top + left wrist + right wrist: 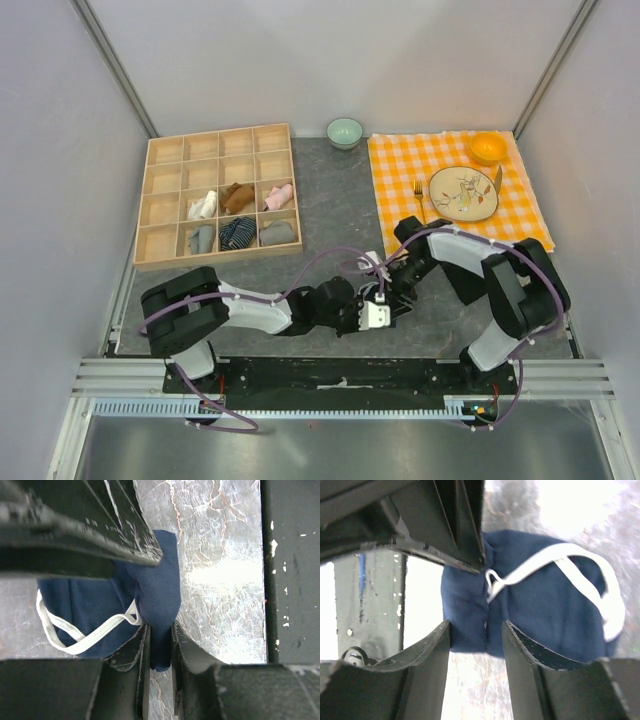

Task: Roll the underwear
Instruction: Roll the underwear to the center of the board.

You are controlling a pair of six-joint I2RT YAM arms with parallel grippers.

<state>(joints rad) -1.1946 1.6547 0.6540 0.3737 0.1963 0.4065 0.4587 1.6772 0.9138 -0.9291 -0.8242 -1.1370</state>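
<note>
Left claw [159,630]: pressed together on a fold of the underwear [90,605], which lies bunched on the tabletop [220,555] between the two claws. Right claw [475,625]: fingers [432,652] flank another navy fold; they do not pinch it.

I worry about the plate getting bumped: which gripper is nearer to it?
Right. Only the left pinches the underwear, but the right gripper sits between the plate and the left gripper, which lies farther off.

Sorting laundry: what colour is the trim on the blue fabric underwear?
White trim, best in the right wrist view.
</note>
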